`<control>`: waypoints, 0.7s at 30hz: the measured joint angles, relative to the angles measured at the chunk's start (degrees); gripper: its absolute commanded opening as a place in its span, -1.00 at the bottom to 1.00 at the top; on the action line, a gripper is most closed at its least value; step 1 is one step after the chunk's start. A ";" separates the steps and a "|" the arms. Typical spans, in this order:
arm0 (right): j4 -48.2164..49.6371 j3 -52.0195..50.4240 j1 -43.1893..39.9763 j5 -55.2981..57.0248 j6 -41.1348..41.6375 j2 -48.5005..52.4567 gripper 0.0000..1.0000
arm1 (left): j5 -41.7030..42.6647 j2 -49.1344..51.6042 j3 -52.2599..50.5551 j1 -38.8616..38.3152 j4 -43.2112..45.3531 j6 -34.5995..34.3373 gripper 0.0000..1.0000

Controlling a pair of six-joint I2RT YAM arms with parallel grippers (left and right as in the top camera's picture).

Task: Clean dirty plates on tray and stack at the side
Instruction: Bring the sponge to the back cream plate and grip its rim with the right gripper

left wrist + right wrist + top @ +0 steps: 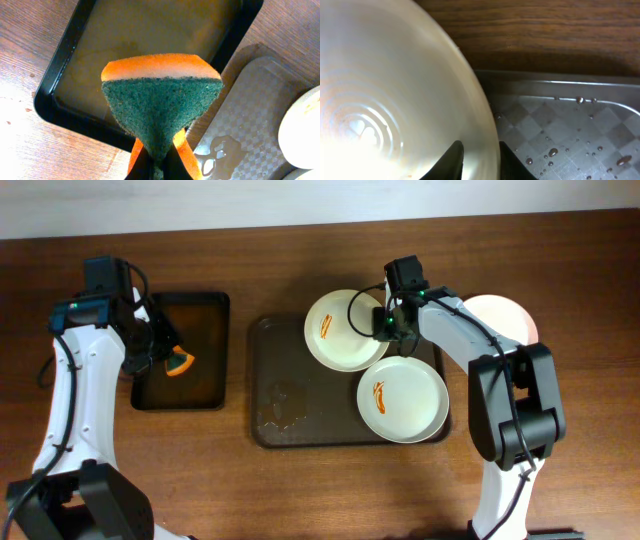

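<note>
Two plates with orange-red streaks are on the dark brown tray (300, 425): one at the back (340, 330), one at the front right (403, 397). A third, plain plate (505, 315) lies on the table right of the tray, partly behind my right arm. My right gripper (385, 325) is closing on the back plate's right rim; in the right wrist view its fingers (480, 160) straddle that rim (395, 100) over the wet tray (560, 135). My left gripper (165, 360) is shut on an orange and green sponge (162, 100).
A smaller black tray (210, 350) stands left of the brown tray, under the sponge, and shows in the left wrist view (65, 100). A water puddle (283, 405) lies on the brown tray's left part. Bare wooden table surrounds both trays.
</note>
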 measured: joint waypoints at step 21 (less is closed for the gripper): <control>-11.02 0.00 11.78 -8.72 -0.02 0.00 -0.92 | 5.55 2.16 -3.17 -21.42 4.70 5.99 -1.00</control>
